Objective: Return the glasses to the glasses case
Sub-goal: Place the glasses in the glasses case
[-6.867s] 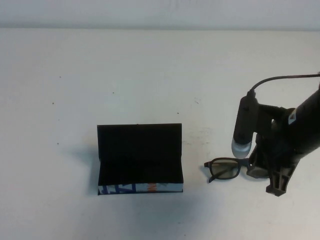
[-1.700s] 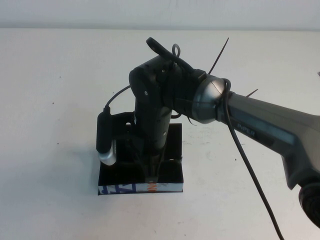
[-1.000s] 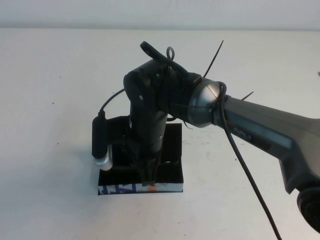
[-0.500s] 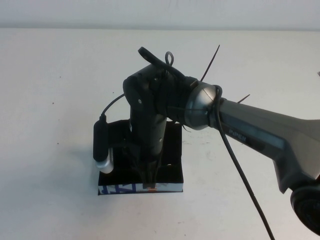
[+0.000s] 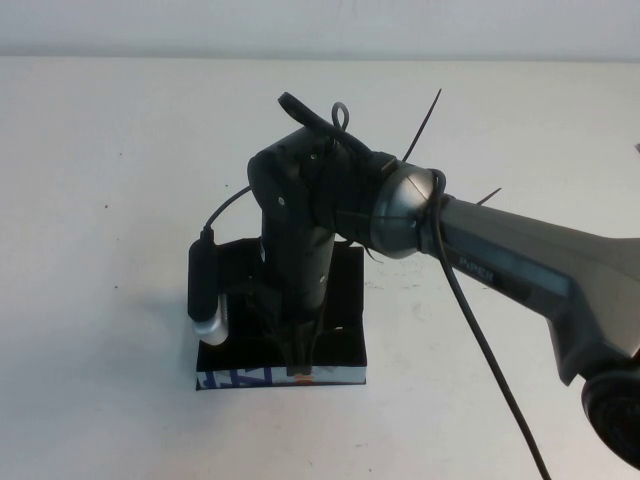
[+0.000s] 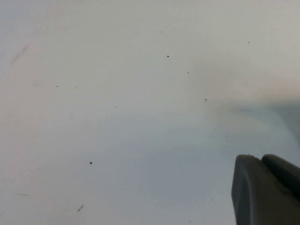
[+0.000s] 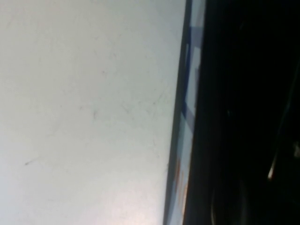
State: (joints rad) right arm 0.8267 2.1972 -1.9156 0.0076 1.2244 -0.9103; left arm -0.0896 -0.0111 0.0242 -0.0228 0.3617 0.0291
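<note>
Over the open glasses case (image 5: 340, 352), the right gripper (image 5: 298, 365) seems clamped on the barely visible glasses; release should be low and level.

The left gripper (image 6: 265, 190) is parked over bare table.

table (image 5: 120, 150): matt white, smooth, few dark specks. glasses case (image 5: 340, 355): matt black, front printed blue/white/orange. right arm (image 5: 520, 265): grey satin metal look, wrist housing matt black plastic, joint cap glossy

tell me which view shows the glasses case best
The high view: the whole open glasses case sits on the table under the right gripper, lowered into it. The right wrist view catches only its printed front edge and dark interior. The left wrist view shows bare table beside the left gripper.
</note>
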